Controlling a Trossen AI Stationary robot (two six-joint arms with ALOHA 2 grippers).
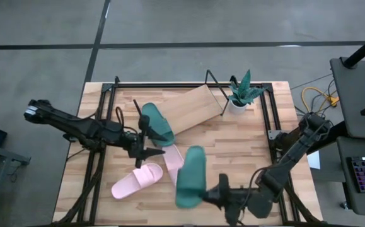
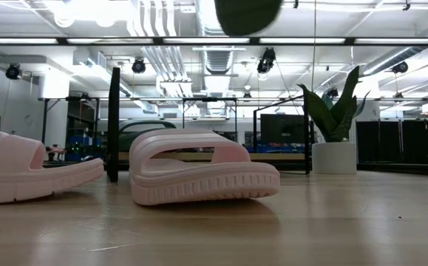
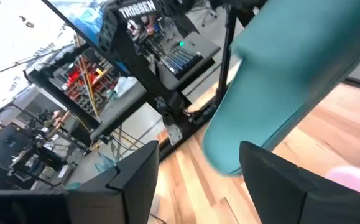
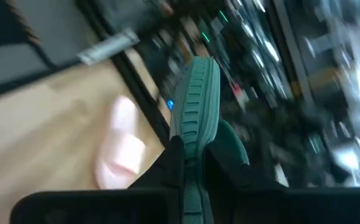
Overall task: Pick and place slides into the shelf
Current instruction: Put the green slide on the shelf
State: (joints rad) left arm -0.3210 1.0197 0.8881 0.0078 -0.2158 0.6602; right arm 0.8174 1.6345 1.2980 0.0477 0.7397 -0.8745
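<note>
1. Your right pincer [image 1: 212, 194] grips a dark green slide [image 1: 190, 177], lifted above the near worktop [image 1: 245, 145].
2. Your left pincer [image 1: 149, 151] stands open, holding nothing, just beside the other green slide [image 1: 157, 123], which rests on the shelf [image 1: 195, 108]'s left end.
3. Both pink slides [image 1: 137, 180] lie on the worktop, one between the pincers, the other on the near side of the left pincer.

Only one bit of readable text here

White letters that look like "TROSSEN" sit on a dark arm link [image 3: 143, 11] seen far off in the left wrist view, partly cut off. Nothing else is legible.
</note>
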